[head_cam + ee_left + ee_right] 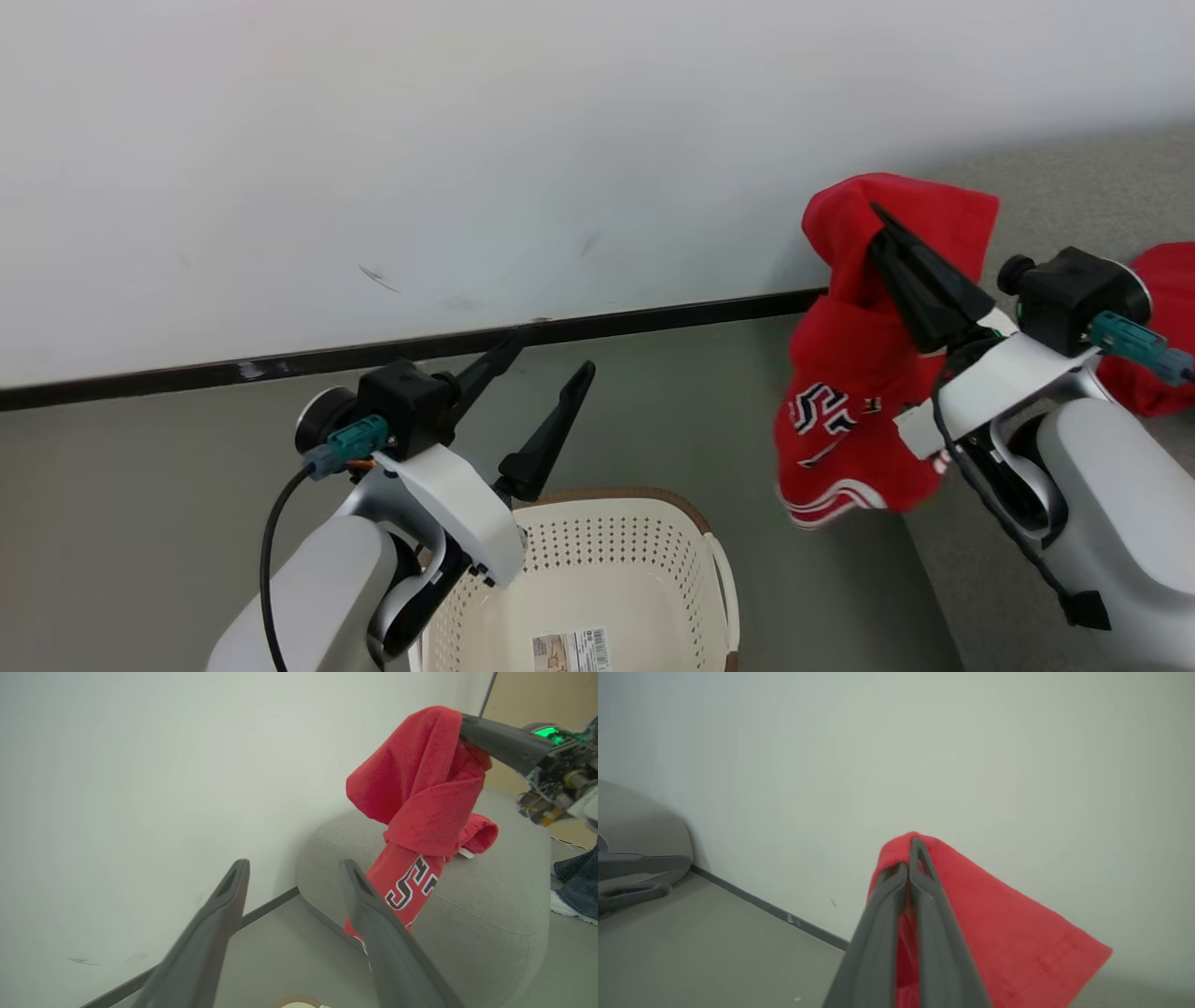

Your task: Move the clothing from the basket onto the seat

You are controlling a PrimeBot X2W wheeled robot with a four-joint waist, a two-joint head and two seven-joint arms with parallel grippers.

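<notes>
Room: a plain pale wall [467, 140] with a dark skirting [280, 359] along its foot, and a grey floor [187, 467]; the seat [1074, 177] runs along the right side of your head view.
Basket [644, 492]: on the floor to the left of the seat, near its rounded edge. The part of its inside you can see holds a sticker [571, 651] and no cloth.
Right gripper [887, 229]: raised at the seat's left edge, its jaws pinched tight on a fold of the lettered garment [854, 373].
Lettered garment: hanging free from that pinch, level with the seat's edge; whether its striped hem touches the seat you cannot tell.
Plain red garment [1162, 280]: lying on the seat, further in from the edge.
Left gripper [551, 359]: well to the left of the seat, its jaws spread wide with nothing between them.
Done: one piece looks delivered, and the basket looks cleared as far as you can see into it.
Left: by my reading, carry the hanging piece inward over the seat's cushion, lower it and let go; then check the basket's hidden near corner for anything missed.
</notes>
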